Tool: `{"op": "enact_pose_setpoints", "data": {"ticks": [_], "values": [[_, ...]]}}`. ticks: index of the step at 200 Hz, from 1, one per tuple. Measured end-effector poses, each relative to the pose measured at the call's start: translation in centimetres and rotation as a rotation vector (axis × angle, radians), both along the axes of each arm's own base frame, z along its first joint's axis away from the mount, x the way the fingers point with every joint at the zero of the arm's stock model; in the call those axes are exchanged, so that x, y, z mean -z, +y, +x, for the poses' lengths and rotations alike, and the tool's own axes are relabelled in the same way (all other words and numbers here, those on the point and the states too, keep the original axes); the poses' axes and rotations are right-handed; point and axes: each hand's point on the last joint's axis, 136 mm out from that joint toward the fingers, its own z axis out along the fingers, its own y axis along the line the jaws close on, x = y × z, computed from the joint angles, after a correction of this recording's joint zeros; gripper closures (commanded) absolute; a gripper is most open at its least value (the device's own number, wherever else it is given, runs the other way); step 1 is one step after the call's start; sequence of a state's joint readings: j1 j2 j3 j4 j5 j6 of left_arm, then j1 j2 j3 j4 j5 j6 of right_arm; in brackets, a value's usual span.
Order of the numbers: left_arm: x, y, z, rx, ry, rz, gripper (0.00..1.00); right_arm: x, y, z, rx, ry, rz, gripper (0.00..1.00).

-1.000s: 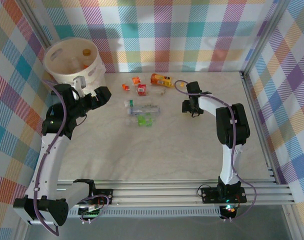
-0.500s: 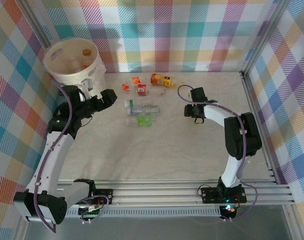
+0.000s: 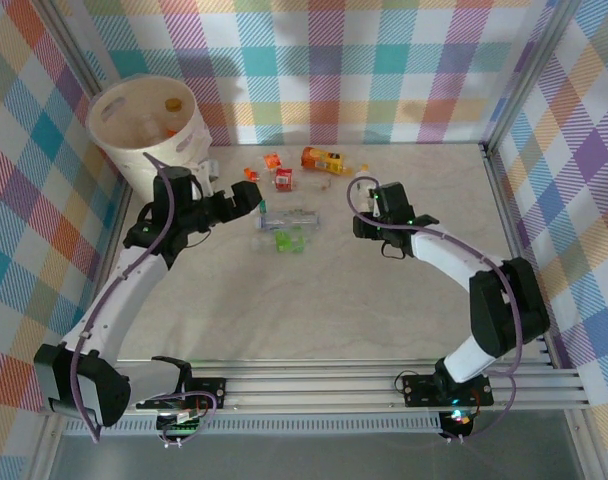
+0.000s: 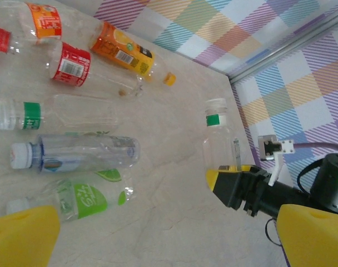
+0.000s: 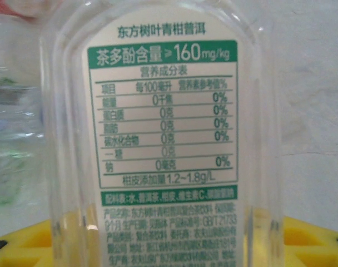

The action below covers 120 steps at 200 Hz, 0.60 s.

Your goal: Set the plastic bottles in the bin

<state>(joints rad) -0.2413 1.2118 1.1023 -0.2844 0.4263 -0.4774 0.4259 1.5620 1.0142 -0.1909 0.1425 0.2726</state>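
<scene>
right wrist view: nutrition print (image 5: 163, 111) legible on green-banded clear bottle (image 5: 160, 167), clamped by right gripper (image 3: 363, 213) — left gripper (image 4: 169, 236) agape.

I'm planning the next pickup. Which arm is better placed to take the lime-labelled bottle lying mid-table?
Left. The left gripper hangs open high above the table, on the bin side of the lime-labelled bottle. The right gripper appears busy gripping an upright bottle.
</scene>
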Motion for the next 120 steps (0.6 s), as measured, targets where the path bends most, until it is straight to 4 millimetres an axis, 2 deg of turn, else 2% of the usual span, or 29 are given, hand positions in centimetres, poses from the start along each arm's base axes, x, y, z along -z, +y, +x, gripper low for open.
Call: {"op": "enact_pose_setpoints", "data": {"ticks": [71,120], "values": [[1.3,-5.1,0.1,0.105,0.03,-0.031,0.0,-3.4,6.4,-4.7,-0.241,-0.12,0.178,0.63],[2.8,-8.8,-0.4,0.174,0.065,-0.045,0.0,-5.2,10.4,-6.8,-0.422,-0.158,0.284,0.61]]}}
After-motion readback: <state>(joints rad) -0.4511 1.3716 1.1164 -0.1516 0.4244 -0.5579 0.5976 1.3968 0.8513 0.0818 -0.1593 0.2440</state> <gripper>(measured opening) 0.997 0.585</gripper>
